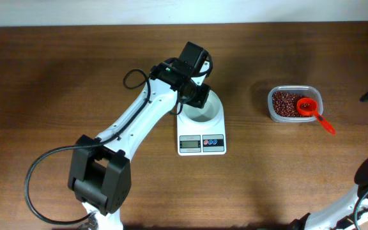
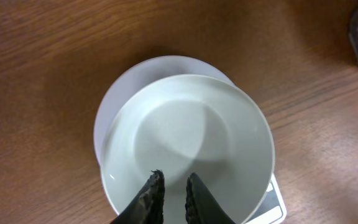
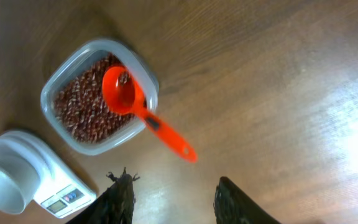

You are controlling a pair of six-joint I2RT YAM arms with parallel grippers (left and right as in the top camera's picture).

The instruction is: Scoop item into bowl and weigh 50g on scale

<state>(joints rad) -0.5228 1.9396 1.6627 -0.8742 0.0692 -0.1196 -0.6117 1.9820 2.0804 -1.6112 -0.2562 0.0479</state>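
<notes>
White bowl [image 2: 191,137], over scale [image 1: 201,143] — left gripper [image 2: 174,182] empty above it

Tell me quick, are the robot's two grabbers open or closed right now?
Left gripper: slightly open, holding nothing.
Right gripper: open, holding nothing.

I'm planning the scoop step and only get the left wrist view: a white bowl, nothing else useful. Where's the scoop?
Observer: The orange scoop lies in the clear tub, cup on the beans, handle over the rim.
Operator: Is the right arm holding it?
Observer: No. The right gripper hangs apart from the handle, jaws partly open.
Operator: Where's the tub from the scale?
Observer: Right of the scale, not touching it.
</notes>
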